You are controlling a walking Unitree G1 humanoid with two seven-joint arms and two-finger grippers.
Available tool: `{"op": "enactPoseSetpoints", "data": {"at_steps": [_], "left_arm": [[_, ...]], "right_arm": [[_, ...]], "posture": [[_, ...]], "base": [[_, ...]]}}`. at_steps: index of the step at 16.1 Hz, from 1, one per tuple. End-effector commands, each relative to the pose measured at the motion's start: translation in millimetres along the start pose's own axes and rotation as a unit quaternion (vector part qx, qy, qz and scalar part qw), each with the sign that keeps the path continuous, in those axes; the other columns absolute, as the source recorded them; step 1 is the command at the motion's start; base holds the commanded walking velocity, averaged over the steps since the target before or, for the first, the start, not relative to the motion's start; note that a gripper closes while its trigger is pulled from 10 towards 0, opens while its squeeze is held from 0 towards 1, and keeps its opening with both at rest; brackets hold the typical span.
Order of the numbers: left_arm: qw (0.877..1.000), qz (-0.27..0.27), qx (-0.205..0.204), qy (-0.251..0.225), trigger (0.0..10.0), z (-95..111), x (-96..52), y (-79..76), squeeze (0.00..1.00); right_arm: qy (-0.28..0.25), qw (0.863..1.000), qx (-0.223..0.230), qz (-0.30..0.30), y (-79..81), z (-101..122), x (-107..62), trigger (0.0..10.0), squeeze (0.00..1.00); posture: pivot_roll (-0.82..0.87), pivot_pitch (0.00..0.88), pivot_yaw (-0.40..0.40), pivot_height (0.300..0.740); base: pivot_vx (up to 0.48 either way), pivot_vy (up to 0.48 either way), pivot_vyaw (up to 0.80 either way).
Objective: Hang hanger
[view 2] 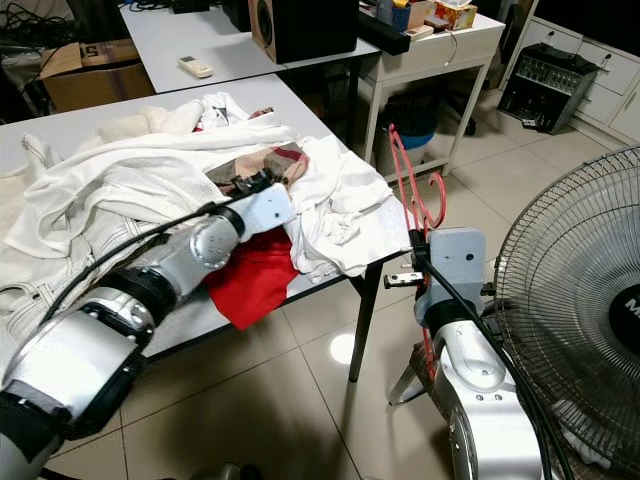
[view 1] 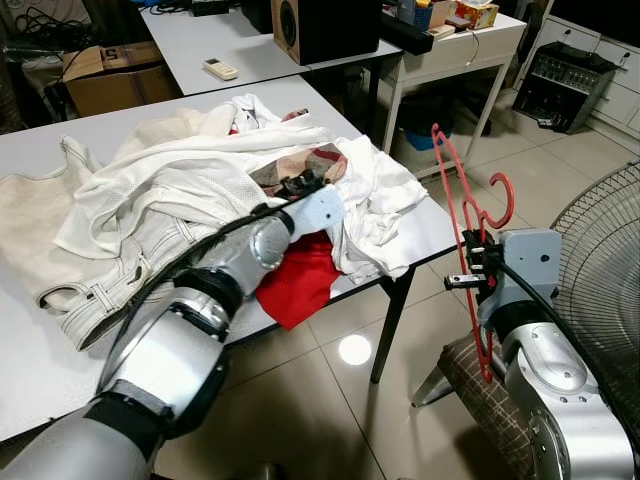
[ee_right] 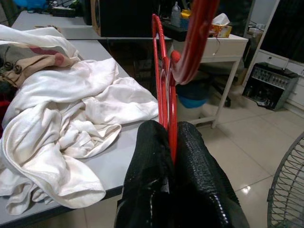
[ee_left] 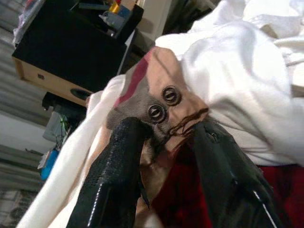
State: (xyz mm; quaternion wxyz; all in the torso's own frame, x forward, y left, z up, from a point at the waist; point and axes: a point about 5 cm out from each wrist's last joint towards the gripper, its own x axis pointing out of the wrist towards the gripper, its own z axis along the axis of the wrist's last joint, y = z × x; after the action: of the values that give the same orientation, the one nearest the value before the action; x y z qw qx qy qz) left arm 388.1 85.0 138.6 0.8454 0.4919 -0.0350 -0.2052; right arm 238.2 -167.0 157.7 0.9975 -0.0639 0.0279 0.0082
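My right gripper (view 1: 478, 262) is shut on a red plastic hanger (view 1: 455, 190) and holds it upright beside the table's right corner, above a chair seat. In the right wrist view the hanger (ee_right: 161, 71) rises from between the pressed black fingers (ee_right: 147, 171). My left gripper (view 1: 300, 185) reaches into the heap of white clothes (view 1: 180, 190) on the grey table (view 1: 436, 232). Its fingers (ee_left: 118, 161) stand open on either side of a tan garment (ee_left: 161, 76) with two dark buttons. A red cloth (view 1: 300, 280) hangs over the table edge below it.
A large floor fan (view 1: 605, 240) stands close on the right. A checked chair seat (view 1: 480, 390) is under the right arm. Behind are a second table (view 1: 200, 40) with a speaker (view 1: 325, 25), a cardboard box (view 1: 110, 75) and a white desk (view 1: 470, 45).
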Motion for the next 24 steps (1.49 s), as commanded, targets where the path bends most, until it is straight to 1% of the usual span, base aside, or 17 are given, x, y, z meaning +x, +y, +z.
{"op": "enactPoseSetpoints", "data": {"at_steps": [1,3,4,6,7,15,20,22,24], "left_arm": [[1.0,0.009,0.007,0.001,10.0,3.4,2.4,6.1,0.0],[1.0,0.012,0.003,0.006,10.0,4.3,3.4,8.0,0.0],[1.0,0.013,-0.001,0.008,7.3,3.9,3.4,9.2,0.0],[1.0,0.019,-0.008,0.011,1.2,2.9,3.5,12.2,0.0],[1.0,0.021,-0.011,0.013,0.0,2.3,3.4,13.6,0.0],[0.999,0.026,-0.032,0.017,0.0,0.9,3.3,16.3,0.0],[0.998,0.036,-0.056,0.014,0.0,1.6,3.6,21.9,0.0],[0.995,0.043,-0.091,0.013,0.0,-0.2,2.9,25.3,0.0],[0.988,0.048,-0.146,-0.003,0.0,1.1,2.4,31.2,0.0]], "right_arm": [[0.004,1.0,-0.004,0.0,-0.7,-0.2,1.7,10.0,0.0],[0.004,1.0,-0.006,-0.001,-1.2,0.0,0.8,10.0,0.0],[0.004,1.0,-0.006,-0.002,-1.5,0.1,0.4,10.0,0.0],[0.004,1.0,-0.005,-0.004,-1.7,-0.3,-0.1,10.0,0.0],[0.005,1.0,-0.005,-0.004,-1.2,-0.6,-0.1,10.0,0.0],[0.003,1.0,-0.004,-0.003,-0.3,-0.2,1.4,10.0,0.0],[0.004,1.0,-0.001,-0.007,0.2,-1.4,0.9,10.0,0.0],[0.004,1.0,0.001,-0.008,0.8,-2.2,1.2,10.0,0.0],[0.003,1.0,0.004,-0.008,2.6,-2.7,2.6,10.0,0.0]], "posture": [[-0.18,0.0,0.03,0.74],[-0.19,0.0,0.036,0.74],[-0.19,0.0,0.038,0.74],[-0.19,0.0,0.038,0.74],[-0.19,0.0,0.039,0.74],[-0.18,0.0,0.04,0.74],[-0.18,0.0,0.051,0.74],[-0.17,0.0,0.053,0.74],[-0.16,0.0,0.055,0.74]], "base": [[0.0,0.0,0.0],[0.0,0.0,0.0],[0.0,0.0,0.0],[0.0,0.0,0.0],[0.0,0.0,0.0],[0.0,0.0,0.0],[0.0,0.0,0.0],[0.0,0.0,0.0],[0.0,0.0,0.0]]}}
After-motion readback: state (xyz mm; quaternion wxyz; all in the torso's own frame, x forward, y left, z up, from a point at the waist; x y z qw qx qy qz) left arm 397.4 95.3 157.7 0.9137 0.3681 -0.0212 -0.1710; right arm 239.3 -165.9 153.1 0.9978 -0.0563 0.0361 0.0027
